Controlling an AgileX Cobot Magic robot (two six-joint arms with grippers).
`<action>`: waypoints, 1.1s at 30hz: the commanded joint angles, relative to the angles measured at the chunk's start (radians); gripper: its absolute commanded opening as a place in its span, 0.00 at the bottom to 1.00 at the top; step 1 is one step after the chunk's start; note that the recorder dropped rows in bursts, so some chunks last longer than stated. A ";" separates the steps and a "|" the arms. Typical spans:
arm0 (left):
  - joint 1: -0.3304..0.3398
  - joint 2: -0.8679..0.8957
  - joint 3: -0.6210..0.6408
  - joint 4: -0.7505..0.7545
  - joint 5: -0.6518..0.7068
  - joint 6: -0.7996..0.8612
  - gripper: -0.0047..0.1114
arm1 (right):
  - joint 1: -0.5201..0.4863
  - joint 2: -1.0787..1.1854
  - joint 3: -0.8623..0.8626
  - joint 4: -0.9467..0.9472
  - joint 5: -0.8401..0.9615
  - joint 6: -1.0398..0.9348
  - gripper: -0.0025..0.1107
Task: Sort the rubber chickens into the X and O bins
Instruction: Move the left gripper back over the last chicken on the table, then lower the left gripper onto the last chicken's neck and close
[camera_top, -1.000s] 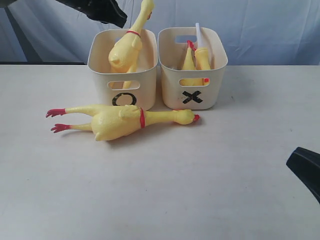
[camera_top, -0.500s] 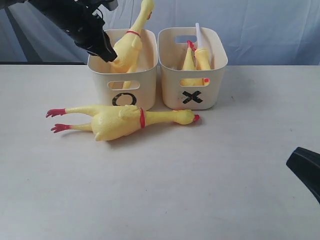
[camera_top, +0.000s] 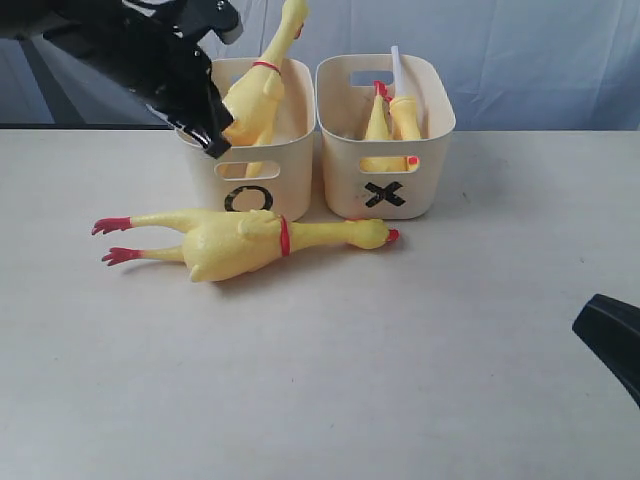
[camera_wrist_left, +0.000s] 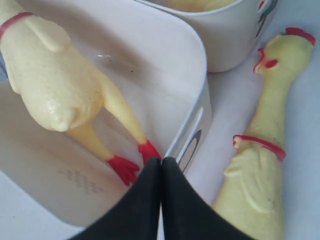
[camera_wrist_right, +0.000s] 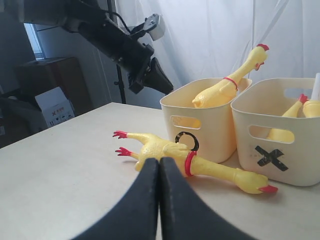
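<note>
I bring my left gripper, clenched on nothing, down to the rim of the O bin; one chicken lies unsorted in front.

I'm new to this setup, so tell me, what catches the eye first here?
A fat yellow rubber chicken lies on the table in front of the O bin. A second chicken leans out of that bin, head up, and the black left gripper hangs over its front rim, jaws shut.
</note>
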 joint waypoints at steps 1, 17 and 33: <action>-0.087 -0.085 0.141 0.081 -0.163 0.001 0.04 | -0.004 -0.006 0.001 0.000 0.000 -0.003 0.01; -0.353 -0.156 0.440 0.220 -0.507 -0.004 0.04 | -0.004 -0.006 0.001 0.000 -0.003 -0.003 0.01; -0.427 0.030 0.442 0.221 -0.639 -0.006 0.46 | -0.004 -0.006 0.001 0.000 -0.003 -0.003 0.01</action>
